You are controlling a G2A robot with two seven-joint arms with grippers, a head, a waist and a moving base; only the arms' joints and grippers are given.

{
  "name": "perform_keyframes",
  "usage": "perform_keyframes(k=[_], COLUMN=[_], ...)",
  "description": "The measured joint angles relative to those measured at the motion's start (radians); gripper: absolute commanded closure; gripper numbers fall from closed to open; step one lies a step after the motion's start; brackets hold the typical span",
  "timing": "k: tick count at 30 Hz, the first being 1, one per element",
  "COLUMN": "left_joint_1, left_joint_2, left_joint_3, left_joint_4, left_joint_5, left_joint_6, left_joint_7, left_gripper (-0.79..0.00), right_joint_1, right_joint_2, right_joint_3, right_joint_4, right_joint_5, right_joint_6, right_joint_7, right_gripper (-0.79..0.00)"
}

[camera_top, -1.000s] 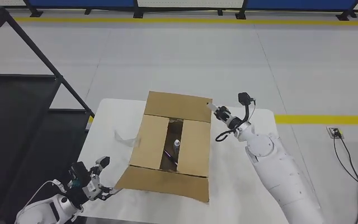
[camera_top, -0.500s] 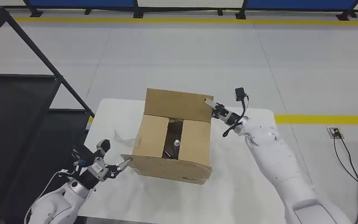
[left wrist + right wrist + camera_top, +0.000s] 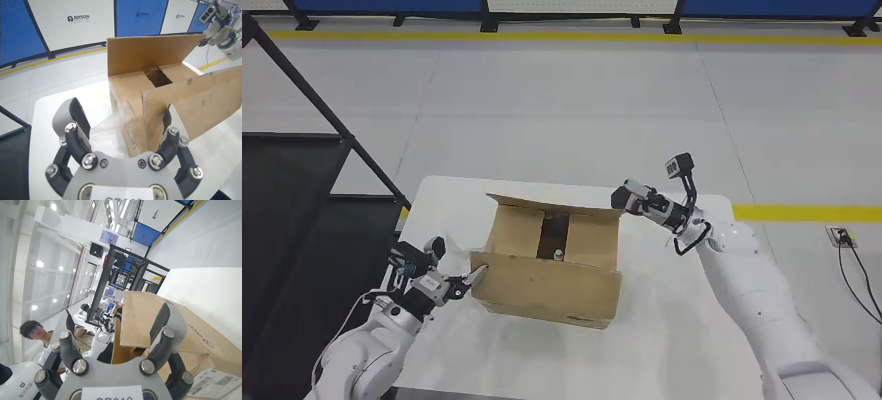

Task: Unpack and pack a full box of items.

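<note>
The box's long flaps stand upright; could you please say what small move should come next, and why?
Probably the left claw should nudge the near flap inward: it stands upright beside that open claw, and the inner flaps lie down.

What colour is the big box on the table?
Plain brown cardboard; the box shows best in the left wrist view.

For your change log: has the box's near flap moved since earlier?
Yes: the near flap swung upward, away from the front edge of the table.
</note>
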Motion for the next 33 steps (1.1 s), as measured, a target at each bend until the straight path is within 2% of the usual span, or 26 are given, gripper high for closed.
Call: perform_keyframes(k=[9, 13, 21, 26, 33], left_joint_1=[-0.045, -0.062, -0.103, -0.122, -0.141], left_joint_2=[-0.009, -0.013, -0.022, -0.025, -0.031], left_joint_3=[0.071, 0.102, 0.138, 0.152, 0.166], left_joint_4=[0.037, 0.056, 0.092, 0.116, 0.148], left_joint_5=[0.152, 0.208, 0.251, 0.288, 0.294], left_joint_6=[0.075, 0.104, 0.133, 0.149, 0.151], left_joint_7=[0.057, 0.086, 0.106, 0.118, 0.131], left_gripper=[-0.785, -0.785, -0.785, -0.785, -0.785], right_joint_1=[-0.067, -0.076, -0.087, -0.100, -0.127], right_joint_2=[0.038, 0.044, 0.042, 0.042, 0.045], right_joint_3=[-0.017, -0.027, -0.062, -0.067, -0.077], right_joint_4=[-0.175, -0.199, -0.228, -0.245, -0.285], right_joint_5=[-0.025, -0.032, -0.051, -0.020, -0.035], right_joint_6=[0.120, 0.173, 0.300, 0.327, 0.362], right_joint_7=[0.120, 0.165, 0.156, 0.188, 0.158], right_gripper=[-0.785, -0.785, -0.785, -0.785, -0.785])
